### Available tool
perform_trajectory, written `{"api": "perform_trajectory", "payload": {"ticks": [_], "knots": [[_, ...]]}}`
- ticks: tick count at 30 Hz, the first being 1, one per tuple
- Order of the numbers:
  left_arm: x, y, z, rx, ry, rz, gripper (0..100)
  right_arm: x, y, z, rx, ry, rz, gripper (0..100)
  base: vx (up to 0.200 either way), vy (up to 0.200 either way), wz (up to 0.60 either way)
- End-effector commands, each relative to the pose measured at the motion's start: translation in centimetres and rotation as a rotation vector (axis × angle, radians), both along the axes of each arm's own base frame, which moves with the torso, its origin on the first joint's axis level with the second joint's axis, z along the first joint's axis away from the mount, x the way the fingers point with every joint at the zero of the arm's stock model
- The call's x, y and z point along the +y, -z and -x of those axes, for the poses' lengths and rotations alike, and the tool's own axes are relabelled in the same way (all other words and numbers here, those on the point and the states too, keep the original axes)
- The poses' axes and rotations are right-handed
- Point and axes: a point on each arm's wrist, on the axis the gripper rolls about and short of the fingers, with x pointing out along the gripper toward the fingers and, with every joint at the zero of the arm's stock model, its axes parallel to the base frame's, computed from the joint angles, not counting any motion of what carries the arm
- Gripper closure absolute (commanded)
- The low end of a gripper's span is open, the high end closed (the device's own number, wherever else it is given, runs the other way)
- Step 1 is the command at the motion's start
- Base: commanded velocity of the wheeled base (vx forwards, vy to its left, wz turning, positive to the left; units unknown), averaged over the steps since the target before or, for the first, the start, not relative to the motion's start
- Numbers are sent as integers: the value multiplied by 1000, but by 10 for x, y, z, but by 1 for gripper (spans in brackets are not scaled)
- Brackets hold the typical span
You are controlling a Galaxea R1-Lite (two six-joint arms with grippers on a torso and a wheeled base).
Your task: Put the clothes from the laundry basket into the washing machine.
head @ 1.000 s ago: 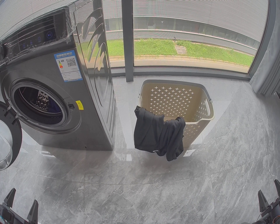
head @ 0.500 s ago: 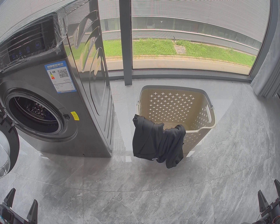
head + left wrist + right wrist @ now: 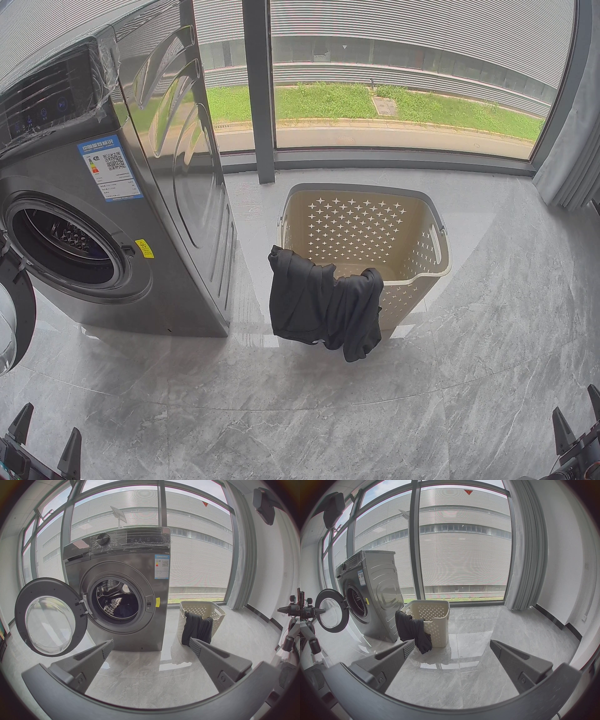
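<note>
Place: laundry corner of a home-like room.
Signs: washing machine at 10 o'clock, laundry basket at 12, grey stone floor, tall windows, curtain at 2.

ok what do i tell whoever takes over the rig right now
Left gripper: open, empty, facing the washing machine.
Right gripper: open, empty, short of the basket.
Dark garment hangs over the basket's near rim; the machine's door stands open.
Done: door open, garment not yet grasped.
Left: grasp the garment, put it in the drum.
</note>
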Motion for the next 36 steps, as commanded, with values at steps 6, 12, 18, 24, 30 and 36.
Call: {"api": "perform_trajectory", "payload": {"ticks": [6,12,18,24,30,36], "knots": [[0,5,-1,8,0,1,0,0,3,0,3,0,0,0,133,0,0],[0,5,-1,8,0,1,0,0,3,0,3,-1,0,0,200,0,0],[0,5,-1,8,0,1,0,0,3,0,3,-1,0,0,67,0,0],[0,5,-1,8,0,1,0,0,4,0,2,2,-10,0,0,0,0],[0,4,-1,6,2,-1,0,0,-69,13,-207,-52,-10,0,0,0,0],[0,4,-1,6,2,-2,0,5,-75,-43,204,-218,-128,0,0,0,0]]}}
